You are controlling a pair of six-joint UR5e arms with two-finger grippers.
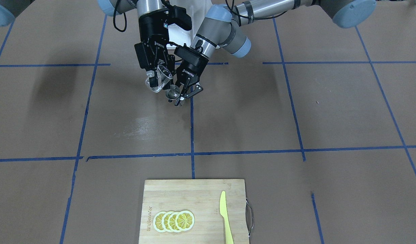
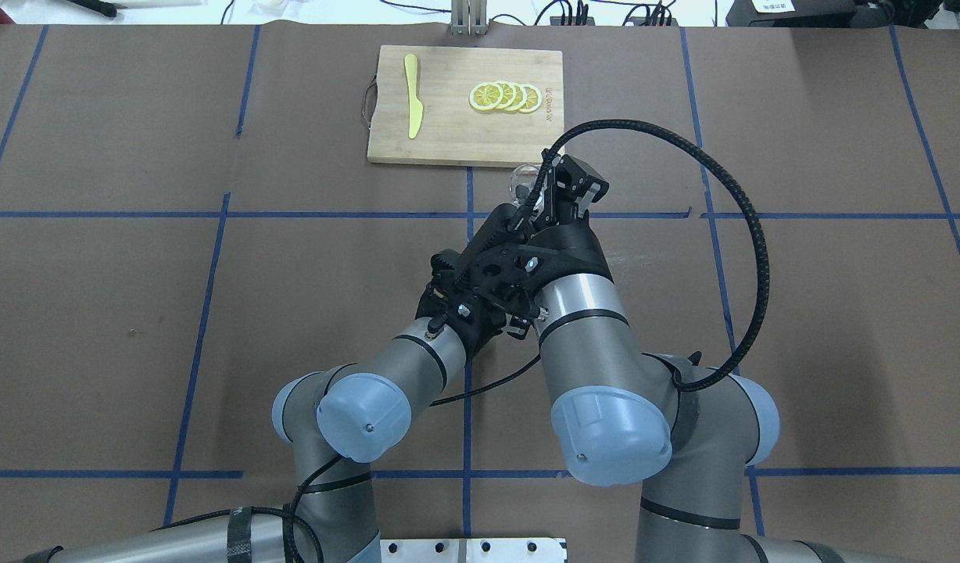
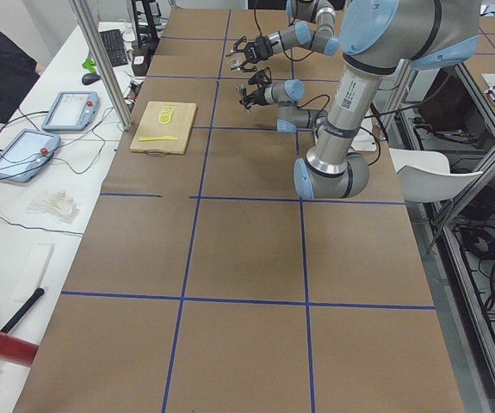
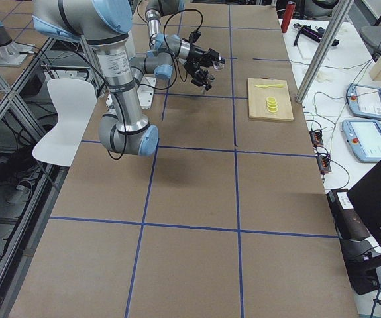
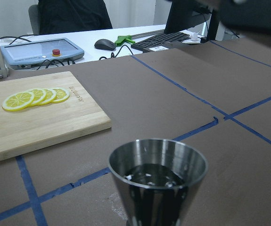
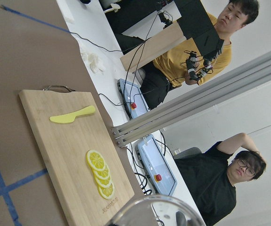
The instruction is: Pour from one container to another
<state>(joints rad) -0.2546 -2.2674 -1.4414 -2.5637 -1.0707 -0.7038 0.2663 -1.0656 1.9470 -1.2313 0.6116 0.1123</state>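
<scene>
My right gripper [image 1: 156,80] is shut on a clear glass [image 1: 162,78], held above the table and tilted with its mouth toward a small steel cup [image 1: 174,92]. The left gripper [image 1: 181,97] is shut on that steel cup, just beside and below the glass. In the left wrist view the steel cup [image 5: 158,174] stands upright with dark liquid and a few bubbles inside. Only the glass rim [image 6: 149,207] shows at the bottom of the right wrist view. From overhead the glass [image 2: 521,181] peeks out past the right gripper [image 2: 539,194]; the steel cup is hidden under the arms.
A wooden cutting board [image 1: 194,195] lies at the table's far edge from the robot, with several lemon slices [image 1: 174,221] and a yellow plastic knife [image 1: 225,217] on it. Brown paper with blue tape lines [image 1: 191,135] covers the table. Two people [image 6: 206,52] sit beyond it.
</scene>
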